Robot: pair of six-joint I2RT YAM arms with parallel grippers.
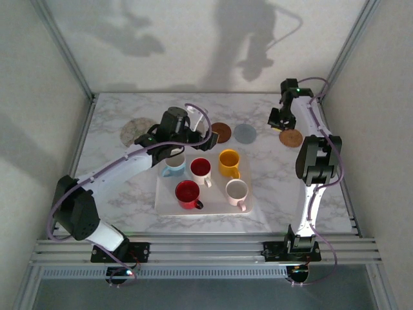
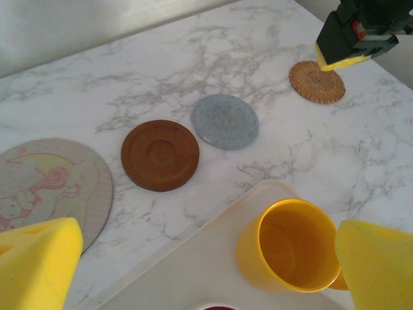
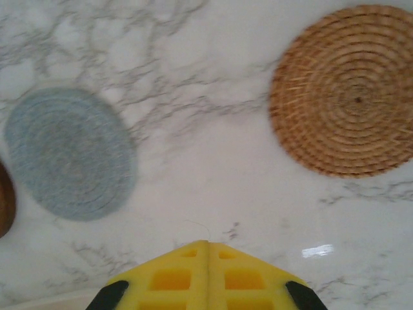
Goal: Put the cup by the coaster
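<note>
White marble table (image 1: pixel 271 169). Five things lie directly on it. White tray (image 1: pixel 213 205) at 6 o'clock from table centre. A row of round coasters, all flat and apart, runs across the far half: pictured coaster (image 1: pixel 134 129) at 10, brown wooden coaster (image 1: pixel 221 132) at 12, grey-blue coaster (image 1: pixel 245 133) at 1, woven straw coaster (image 1: pixel 291 137) at 2.

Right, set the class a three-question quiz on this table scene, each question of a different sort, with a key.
1. How many cups, counting the yellow cup, stand on the tray?
2. True or false: the jaws of the right arm are open.
3. Which coaster lies nearest those jaws: A brown coaster, B grey coaster, C woven coaster?
Key: 1 five; 2 false; 3 C.
</note>
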